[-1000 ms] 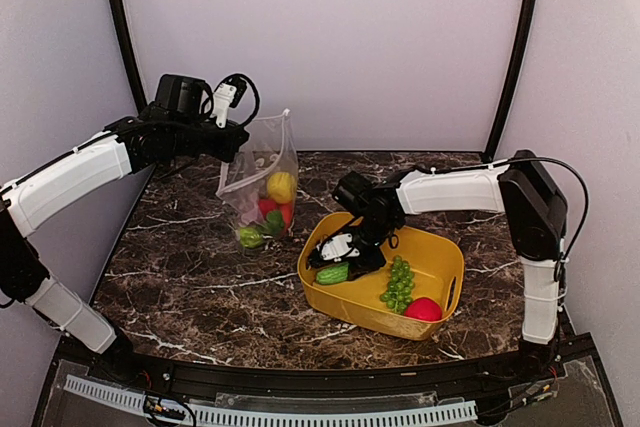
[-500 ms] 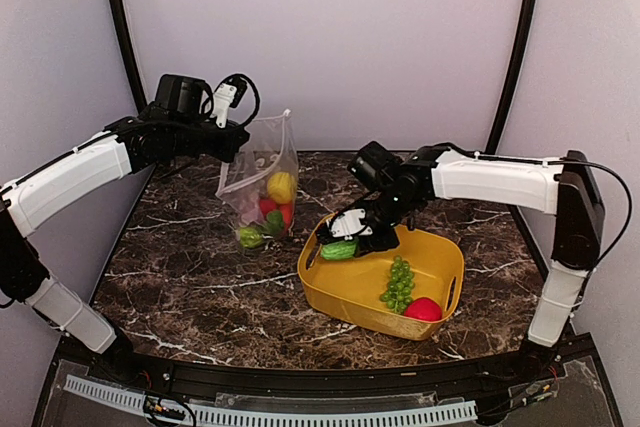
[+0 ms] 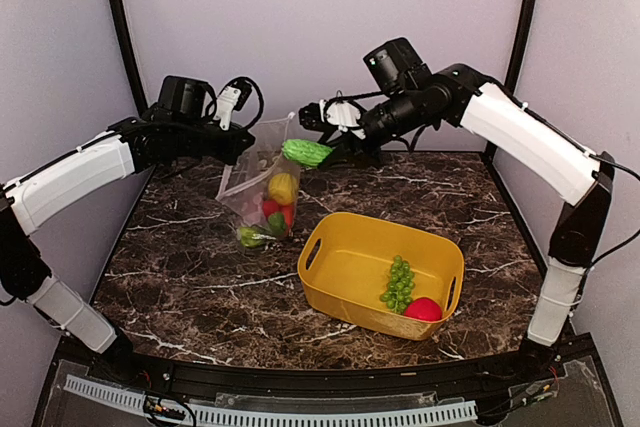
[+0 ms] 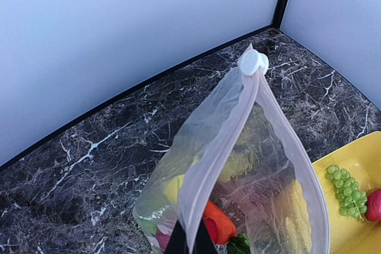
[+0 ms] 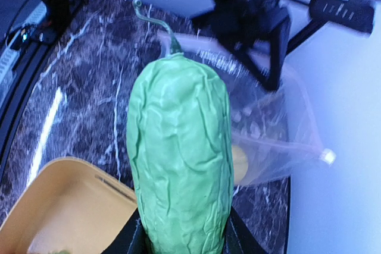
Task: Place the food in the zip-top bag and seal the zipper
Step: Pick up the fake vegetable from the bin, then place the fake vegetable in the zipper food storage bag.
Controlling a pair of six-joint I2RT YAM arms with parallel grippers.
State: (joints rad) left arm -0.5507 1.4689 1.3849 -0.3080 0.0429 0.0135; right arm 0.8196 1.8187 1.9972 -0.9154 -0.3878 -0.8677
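My left gripper [image 3: 243, 144] is shut on the near lip of the clear zip-top bag [image 3: 262, 187] and holds it hanging, mouth open, over the table. In the left wrist view the pinkish zipper strip [image 4: 223, 147] runs up to the white slider tab [image 4: 252, 62]. Inside lie a yellow lemon [image 3: 283, 187], red pieces, an orange carrot [image 4: 219, 225] and greens. My right gripper [image 3: 330, 150] is shut on the green cucumber [image 3: 307, 153], held in the air just right of the bag's mouth; it fills the right wrist view [image 5: 180, 159].
The yellow basket [image 3: 330, 287] stands front right of the bag and holds a green grape bunch [image 3: 399, 283] and a red ball [image 3: 424, 309]. Dark marble table; black frame posts stand at the back corners.
My right gripper has lifted the cucumber out of the basket and carried it up and left to beside the bag's mouth. The left arm and bag have stayed put.
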